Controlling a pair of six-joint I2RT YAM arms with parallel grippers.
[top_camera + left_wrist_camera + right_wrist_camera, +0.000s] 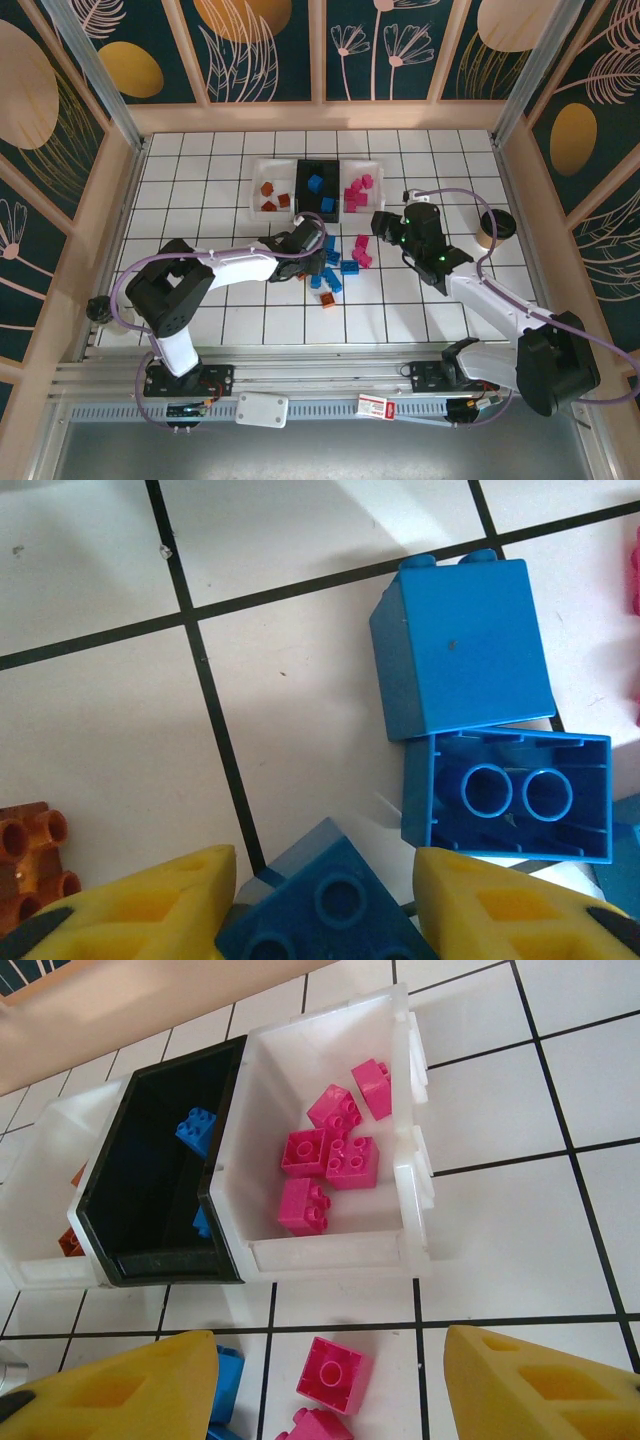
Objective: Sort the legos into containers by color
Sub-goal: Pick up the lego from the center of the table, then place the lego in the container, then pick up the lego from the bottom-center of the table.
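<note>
The blue brick point(330, 905) in front of the black bin point(165, 1265) looks to me like smooth, glossy plastic. That bin shines too. The white bin point(330, 1255) beside it is milky plastic, and the tiles point(100, 750) are satin-smooth.

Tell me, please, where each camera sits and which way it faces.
Top external: overhead from behind, looking down on the table; left hand, right hand.
Left wrist: low over the table, facing blue bricks; yellow fingers.
Right wrist: facing the bins; yellow fingers.
Shared: top and right wrist show the black bin.
</note>
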